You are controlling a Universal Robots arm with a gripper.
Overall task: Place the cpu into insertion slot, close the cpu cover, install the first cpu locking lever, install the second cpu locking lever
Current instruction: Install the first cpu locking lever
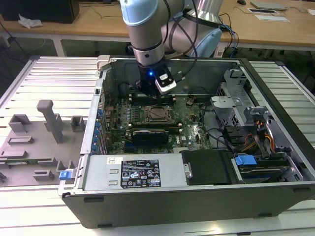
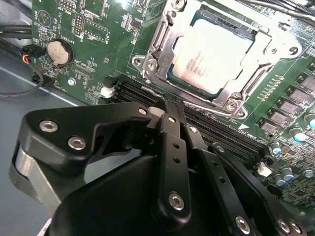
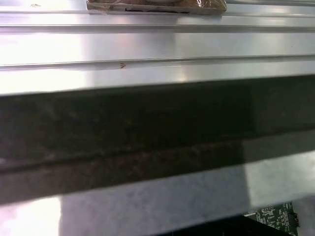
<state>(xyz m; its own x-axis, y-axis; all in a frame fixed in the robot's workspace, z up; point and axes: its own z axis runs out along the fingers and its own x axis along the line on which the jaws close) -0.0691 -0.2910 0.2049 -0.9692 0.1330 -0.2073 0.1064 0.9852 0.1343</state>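
**Cpu seated, cover down: lever steps in hand**

The cpu [image 2: 209,51] sits in the slot [image 1: 146,114], and the cover [image 2: 246,81] lies flat over its edges. By that, the lever steps look to be in hand. I cannot tell whether the lever [image 2: 153,43] beside the slot is latched. The gripper [image 2: 165,107], closed on nothing, hovers just beside the slot, over the memory slots [image 2: 211,132]. Lever work would call for a low, fine push along the slot's edge. Room is tight: memory slots flank the slot, while the case walls [image 1: 147,169] stand well apart from it.
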